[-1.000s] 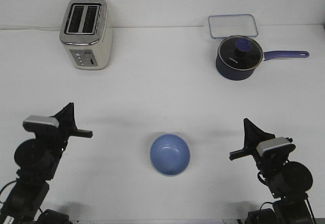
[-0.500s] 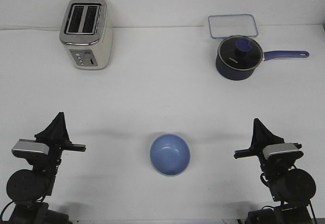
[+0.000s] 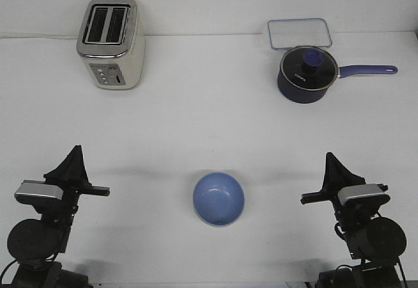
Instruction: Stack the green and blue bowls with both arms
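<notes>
The light blue bowl [image 3: 219, 198] sits upright on the white table near the front, midway between the two arms. No pale green bowl shows; it is hidden or out of view. My left gripper [image 3: 74, 159] is at the front left, well clear of the bowl. Its fingers point away from me and show as one closed black wedge holding nothing. My right gripper [image 3: 333, 165] is at the front right, equally clear of the bowl. It is also one closed wedge and empty.
A cream and steel toaster [image 3: 112, 42] stands at the back left. A dark navy saucepan [image 3: 307, 73] with a glass lid stands at the back right, its handle pointing right. A clear rectangular container lid [image 3: 298, 33] lies behind the saucepan.
Since a second ago my left arm has drawn back slightly toward the front edge, away from the blue bowl. Over the last half second both arms hardly moved. The bowl has stayed put.
</notes>
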You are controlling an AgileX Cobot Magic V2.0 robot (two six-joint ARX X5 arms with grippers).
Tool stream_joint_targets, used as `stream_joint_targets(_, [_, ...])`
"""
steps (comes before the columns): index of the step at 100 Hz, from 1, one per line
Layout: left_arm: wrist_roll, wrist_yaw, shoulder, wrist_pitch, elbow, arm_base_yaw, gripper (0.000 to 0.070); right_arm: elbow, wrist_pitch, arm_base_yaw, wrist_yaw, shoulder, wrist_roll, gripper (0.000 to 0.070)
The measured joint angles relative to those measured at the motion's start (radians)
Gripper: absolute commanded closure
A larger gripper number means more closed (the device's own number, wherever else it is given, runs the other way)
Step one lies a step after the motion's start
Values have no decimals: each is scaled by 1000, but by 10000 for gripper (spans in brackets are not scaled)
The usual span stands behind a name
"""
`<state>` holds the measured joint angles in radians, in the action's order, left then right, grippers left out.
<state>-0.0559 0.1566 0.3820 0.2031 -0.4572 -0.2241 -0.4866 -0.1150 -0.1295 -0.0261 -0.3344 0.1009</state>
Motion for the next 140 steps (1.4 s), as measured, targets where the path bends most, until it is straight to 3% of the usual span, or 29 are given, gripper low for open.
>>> stream_joint_targets(16, [-5, -110, -101, -64, 117, 129, 686, 0, 0, 0, 0, 0, 0, 700])
stream_joint_targets(28, [18, -134, -180, -86, 244, 206, 685, 0, 0, 0, 0, 0, 0, 700])
stream_joint_targets(52, [64, -206, -312, -50, 403, 242, 686, 0, 0, 0, 0, 0, 0, 700])
stream_joint_targets(140, [77, -208, -377, -73, 424, 250, 685, 0, 0, 0, 0, 0, 0, 700])
